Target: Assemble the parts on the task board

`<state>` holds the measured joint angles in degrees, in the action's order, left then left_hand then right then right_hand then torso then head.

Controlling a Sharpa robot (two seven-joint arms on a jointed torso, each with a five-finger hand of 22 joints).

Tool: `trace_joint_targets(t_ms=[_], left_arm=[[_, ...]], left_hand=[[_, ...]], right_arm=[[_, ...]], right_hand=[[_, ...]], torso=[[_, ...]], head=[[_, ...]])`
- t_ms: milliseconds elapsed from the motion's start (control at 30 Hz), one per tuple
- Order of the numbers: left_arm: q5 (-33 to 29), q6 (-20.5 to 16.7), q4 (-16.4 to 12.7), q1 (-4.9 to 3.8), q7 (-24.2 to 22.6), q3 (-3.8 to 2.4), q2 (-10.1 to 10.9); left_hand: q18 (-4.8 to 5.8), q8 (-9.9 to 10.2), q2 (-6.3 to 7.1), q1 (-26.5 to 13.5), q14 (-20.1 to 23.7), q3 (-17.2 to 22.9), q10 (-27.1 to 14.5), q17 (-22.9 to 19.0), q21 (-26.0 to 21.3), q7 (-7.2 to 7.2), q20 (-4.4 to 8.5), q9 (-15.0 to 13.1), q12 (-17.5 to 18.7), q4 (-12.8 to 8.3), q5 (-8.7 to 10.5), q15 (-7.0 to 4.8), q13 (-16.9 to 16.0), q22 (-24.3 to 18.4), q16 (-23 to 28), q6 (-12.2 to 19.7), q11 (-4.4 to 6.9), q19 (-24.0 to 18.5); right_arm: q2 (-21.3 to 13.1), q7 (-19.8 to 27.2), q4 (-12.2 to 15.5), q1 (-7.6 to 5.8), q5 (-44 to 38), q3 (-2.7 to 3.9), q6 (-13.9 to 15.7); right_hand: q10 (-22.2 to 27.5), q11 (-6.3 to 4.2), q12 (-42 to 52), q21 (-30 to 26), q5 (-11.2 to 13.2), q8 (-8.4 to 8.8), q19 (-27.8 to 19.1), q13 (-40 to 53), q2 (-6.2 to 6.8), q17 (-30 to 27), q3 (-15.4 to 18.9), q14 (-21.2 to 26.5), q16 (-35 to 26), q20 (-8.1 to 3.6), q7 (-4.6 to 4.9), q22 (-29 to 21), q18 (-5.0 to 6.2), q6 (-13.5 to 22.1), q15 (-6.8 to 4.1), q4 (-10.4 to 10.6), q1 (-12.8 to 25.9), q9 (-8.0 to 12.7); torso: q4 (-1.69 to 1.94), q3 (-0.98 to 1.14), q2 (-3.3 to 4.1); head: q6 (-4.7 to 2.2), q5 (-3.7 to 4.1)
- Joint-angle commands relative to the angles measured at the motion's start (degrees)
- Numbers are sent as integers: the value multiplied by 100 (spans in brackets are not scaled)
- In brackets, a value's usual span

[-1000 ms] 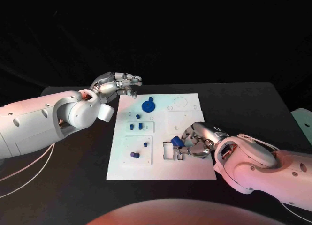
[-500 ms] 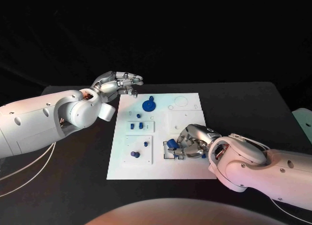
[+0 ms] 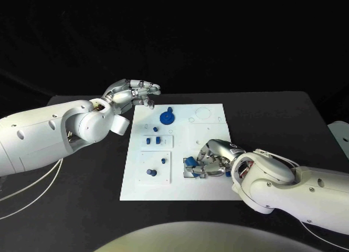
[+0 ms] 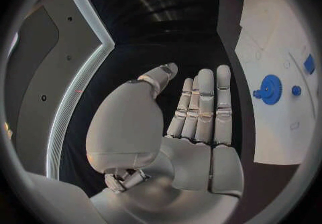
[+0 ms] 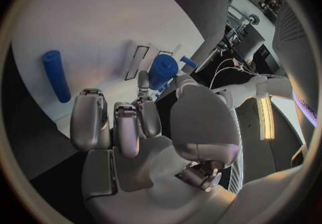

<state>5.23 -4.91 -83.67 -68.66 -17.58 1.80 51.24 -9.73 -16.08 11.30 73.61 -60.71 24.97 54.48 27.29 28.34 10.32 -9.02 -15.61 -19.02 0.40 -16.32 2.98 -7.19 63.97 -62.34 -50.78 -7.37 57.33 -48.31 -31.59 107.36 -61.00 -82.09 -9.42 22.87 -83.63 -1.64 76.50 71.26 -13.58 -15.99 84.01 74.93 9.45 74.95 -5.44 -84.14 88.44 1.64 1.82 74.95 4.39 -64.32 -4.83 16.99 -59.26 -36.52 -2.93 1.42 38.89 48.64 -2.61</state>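
Right hand (image 3: 210, 161) pinches blue part (image 5: 162, 71) over task board (image 3: 212, 190).

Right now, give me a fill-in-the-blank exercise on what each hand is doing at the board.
1. The right hand pinches a small ____ part in its fingers, low over the white task board.
2. The left hand hangs beyond the board's far ____ corner and holds nothing.
3. The blue gear lies on the board, nearer the ____ hand.

Missing words: blue; left; left
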Motion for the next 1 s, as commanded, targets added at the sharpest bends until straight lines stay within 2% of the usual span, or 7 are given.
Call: trace_joint_targets(t_ms=[33,167,300,700,800,900,1000], left_arm=[[-25,76,-16,-3,-28,-4,-6],[-25,74,-20,-3,-26,-4,-2],[-26,72,-23,-4,-25,-4,3],[-27,68,-27,-4,-25,-4,14],[-27,67,-27,-4,-24,-4,18],[-27,61,-25,-4,-22,-4,26],[-27,57,-22,-4,-20,-4,28]], left_hand=[[-65,-21,-35,9,43,-32,-25,-6,-33,0,-13,0,-21,11,-7,15,8,-7,-7,21,3,10],[-65,-21,-35,9,43,-32,-25,-6,-33,0,-13,0,-21,11,-7,15,8,-7,-7,21,3,10],[-65,-25,-39,8,50,-43,-53,-19,-41,1,-16,1,-38,14,-8,18,7,-24,-15,24,0,10],[-65,-25,-37,5,51,-47,-57,-22,-42,2,-17,2,-42,16,-8,19,7,-28,-17,27,0,11],[-65,-25,-37,5,51,-47,-57,-22,-42,2,-17,2,-42,16,-8,19,7,-28,-17,27,0,11],[-65,-25,-38,5,52,-49,-64,-24,-43,2,-18,2,-45,16,-10,19,7,-31,-19,29,-1,11],[-65,-25,-38,5,52,-49,-64,-24,-43,2,-18,2,-45,16,-10,19,7,-31,-19,29,-1,11]], right_arm=[[38,-28,-32,6,-93,0,-139],[70,-35,-78,6,-120,0,-109],[83,-36,-99,6,-138,0,-49],[-22,-3,98,17,-231,0,119],[-112,21,220,21,-235,0,138],[-229,37,344,22,-236,0,129],[-314,43,421,21,-237,0,102]], right_hand=[[-29,-6,-23,-42,345,38,73,415,63,995,254,-490,30,-48,54,996,-65,10,-33,10,193,-8],[32,9,-167,-119,389,55,58,328,-44,974,1126,-485,22,-37,72,985,-54,57,-19,11,347,-71],[171,48,-462,-254,395,129,21,110,-9,1005,1424,-489,27,-14,119,952,-33,197,12,15,373,-70],[167,55,-467,-257,291,133,24,106,-75,1001,1477,-487,24,0,125,953,-33,198,23,13,338,-81],[106,45,-354,-222,189,112,38,191,-145,1008,1443,-489,26,-1,112,964,-39,153,17,10,288,-95],[-29,7,-83,-116,84,39,77,399,-328,1106,1350,-509,53,-18,65,995,-58,17,-11,2,173,-148],[-81,-12,23,-76,53,6,91,481,-373,1202,1338,-528,78,-30,43,1007,-66,-42,-25,2,160,-176]], torso=[[2,0,2],[3,1,4],[2,0,2],[-1,5,-3],[2,9,-2],[-7,6,-4],[-9,-2,-6]], head=[[2,-5],[0,-7],[2,-9],[2,-16],[1,-19],[7,-33],[9,-35]])
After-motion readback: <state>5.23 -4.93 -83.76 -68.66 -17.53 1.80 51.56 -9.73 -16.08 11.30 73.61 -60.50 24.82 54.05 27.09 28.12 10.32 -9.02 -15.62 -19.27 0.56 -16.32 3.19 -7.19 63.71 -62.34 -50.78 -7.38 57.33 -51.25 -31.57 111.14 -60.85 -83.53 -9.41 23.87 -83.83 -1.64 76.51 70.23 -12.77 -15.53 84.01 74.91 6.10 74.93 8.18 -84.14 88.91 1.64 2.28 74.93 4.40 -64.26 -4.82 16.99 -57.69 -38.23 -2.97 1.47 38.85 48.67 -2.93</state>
